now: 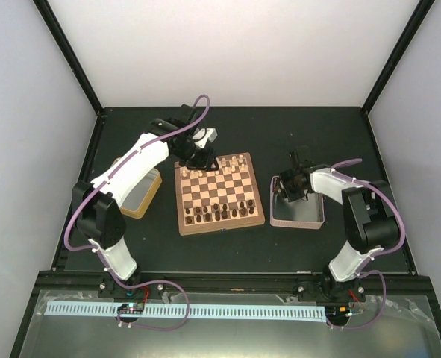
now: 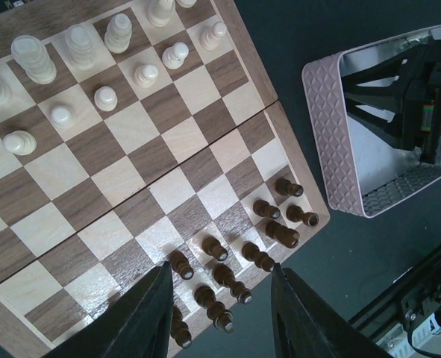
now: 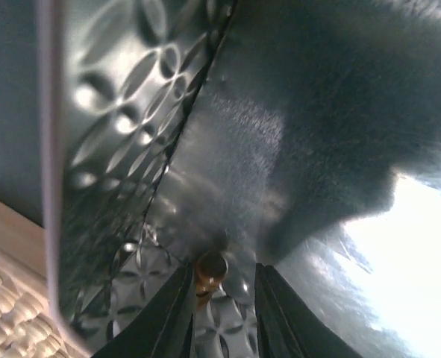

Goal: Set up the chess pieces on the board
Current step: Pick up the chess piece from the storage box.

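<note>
Closest to the arm bases, the square wooden chessboard [image 2: 116, 179] of tan and dark brown squares has its near ranks filled with dark brown wooden chessmen [image 2: 282, 236]. They are crowded along that edge, some a little askew on their squares.

Just to the right of the board, on the black table [image 1: 317, 134], sits the square metal tray with the pink embossed rim [image 2: 323, 130]. The right gripper [image 3: 221, 270] is dipped into it, at the side nearest the board. One small brown chessman [image 3: 209, 272] rests on the tray floor, tucked against the patterned wall and directly between the two fingers. The jaws are narrowly parted around it. One finger is almost touching and a dark sliver of space shows by the other, so I would judge it straddled rather than pinched. The view is too blurred to tell whether the piece stands or lies, or which way its long axis runs. The pick depends on this, since the fingers only need to close where they are if the wall leaves them room.

Farther back, the pale cream chessmen [image 2: 33, 60] stand upright along the board's far ranks.

The left gripper [image 2: 220, 272] hangs above the far left corner of the board, jaws partly open and holding nothing. It is well apart from the tray, so the right arm is plainly the nearer one for that stray piece.

Beside the board's left edge, under the left arm, is a yellow-rimmed metal tin [image 1: 142, 198].
</note>
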Robot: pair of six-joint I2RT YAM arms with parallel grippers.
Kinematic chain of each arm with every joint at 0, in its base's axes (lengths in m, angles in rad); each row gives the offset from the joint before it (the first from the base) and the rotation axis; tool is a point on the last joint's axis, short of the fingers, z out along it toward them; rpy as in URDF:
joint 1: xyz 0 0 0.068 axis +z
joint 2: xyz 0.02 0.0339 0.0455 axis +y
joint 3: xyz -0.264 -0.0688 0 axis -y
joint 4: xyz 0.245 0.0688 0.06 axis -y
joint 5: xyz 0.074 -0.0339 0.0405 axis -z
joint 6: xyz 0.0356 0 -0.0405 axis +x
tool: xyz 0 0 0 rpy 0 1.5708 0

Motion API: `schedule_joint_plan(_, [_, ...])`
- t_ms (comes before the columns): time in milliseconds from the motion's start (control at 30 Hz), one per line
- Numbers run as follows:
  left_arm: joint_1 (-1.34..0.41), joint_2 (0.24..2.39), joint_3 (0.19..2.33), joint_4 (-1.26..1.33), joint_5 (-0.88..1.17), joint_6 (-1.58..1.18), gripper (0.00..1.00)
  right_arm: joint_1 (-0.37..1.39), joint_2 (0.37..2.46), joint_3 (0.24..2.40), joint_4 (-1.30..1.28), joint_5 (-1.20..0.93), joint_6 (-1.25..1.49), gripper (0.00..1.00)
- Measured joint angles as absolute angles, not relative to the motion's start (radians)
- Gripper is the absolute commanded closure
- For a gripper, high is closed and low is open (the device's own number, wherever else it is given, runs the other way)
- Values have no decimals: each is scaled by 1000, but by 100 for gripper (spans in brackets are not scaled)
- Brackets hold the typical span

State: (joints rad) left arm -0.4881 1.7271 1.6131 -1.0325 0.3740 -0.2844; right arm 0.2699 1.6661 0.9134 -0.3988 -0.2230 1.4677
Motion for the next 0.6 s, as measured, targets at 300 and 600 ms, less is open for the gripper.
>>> schedule_joint_plan(300, [-488,1727,1613,-1030,374,-284,62,270,1710,914,-343,-225,1526,77])
schedule_joint_plan(600, [-488,1727,1613,-1030,374,-284,62,270,1739,937,-321,-217,1544,94])
